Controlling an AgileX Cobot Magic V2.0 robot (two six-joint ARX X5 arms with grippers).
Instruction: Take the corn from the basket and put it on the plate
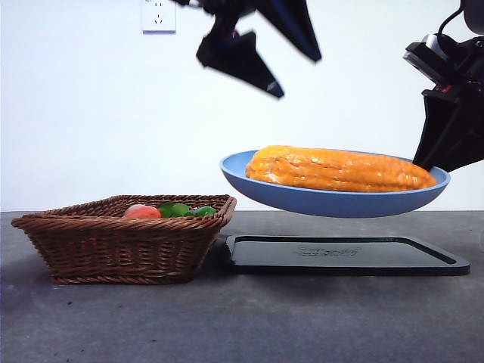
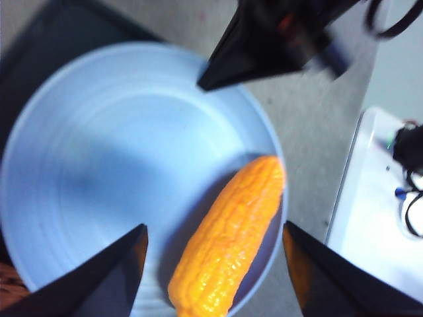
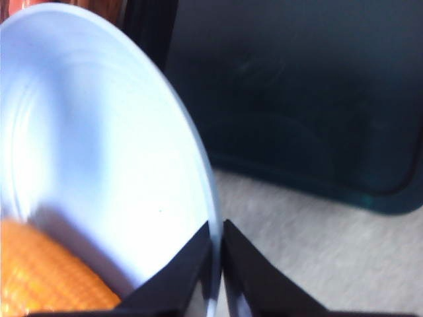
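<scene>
The light blue plate (image 1: 325, 203) hangs tilted in the air above the black tray, held at its right rim by my right gripper (image 1: 431, 162), which is shut on that rim (image 3: 217, 228). The orange-yellow corn (image 1: 340, 170) lies lengthwise on the plate (image 2: 119, 165), near the held side (image 3: 46, 277). High above the plate's left half, my left gripper (image 1: 295, 72) is open and holds nothing; in its wrist view its gripper (image 2: 213, 228) looks down at a slant on the plate and the corn (image 2: 228, 238). The brown wicker basket (image 1: 121, 238) stands on the table at the left.
A flat black tray (image 1: 340, 253) lies on the grey table directly under the plate, touching the basket's right side. In the basket sit a reddish peach-like fruit (image 1: 141, 212) and green items (image 1: 185, 209). A white wall stands behind.
</scene>
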